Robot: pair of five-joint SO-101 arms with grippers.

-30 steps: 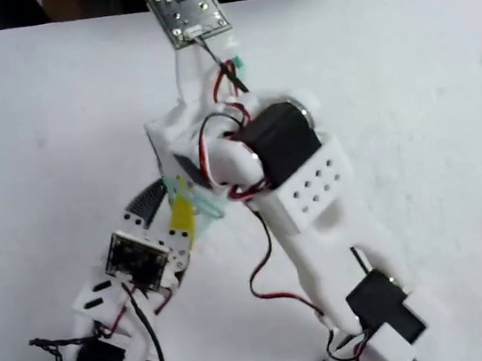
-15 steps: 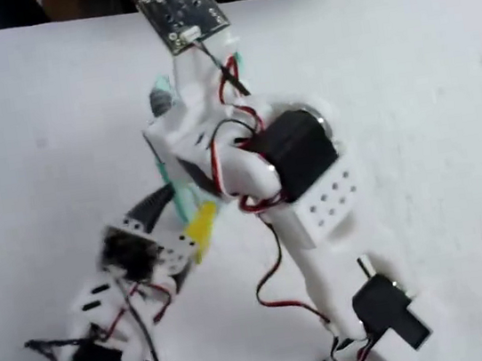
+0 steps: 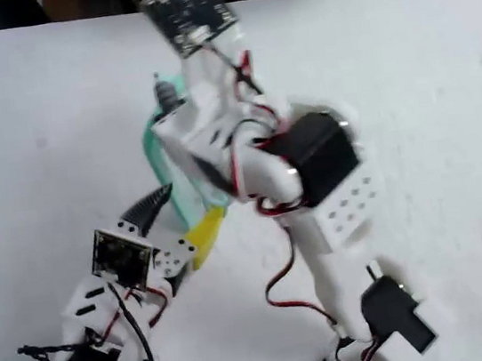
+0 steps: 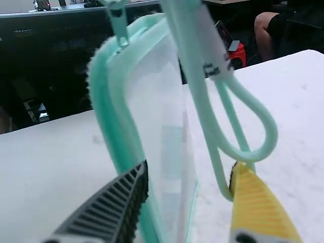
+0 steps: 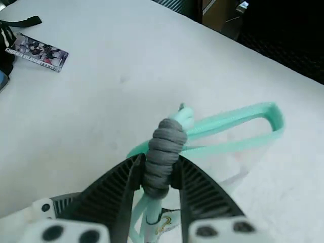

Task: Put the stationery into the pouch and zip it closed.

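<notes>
Spread wide, a white table (image 3: 447,115), with both arms bent in toward its middle. Between them a mint pouch (image 3: 163,160), stood on its edge, see-through at the sides. Too hazy inside to tell whether the stationery lies there.

At the near end, left gripper (image 4: 190,172) released: black finger (image 4: 121,202) against the pouch's green edge, yellow finger (image 4: 253,202) just beside the body with a gap showing. Straddling, then, rather than pinching. Hanging down to that yellow finger, a green loop (image 4: 248,126).

At the far end, right gripper (image 5: 158,167) clenched on the grey pull (image 5: 163,144), cord-wrapped and standing up from the zip line. Off on the table, well apart from all this, a small printed card (image 5: 38,50).

Judged from this: zipping in hand, packing probably done. Hard to say how much of the zip is already closed.

Next, by that reading: calls for the left gripper closed firmly on the pouch's end as an anchor, then a steady draw of the pull along the zip, kept in line with the teeth. Without the anchor, likely just to drag the whole pouch along; with a skewed draw, likely to jam the slider or slip off the pull
</notes>
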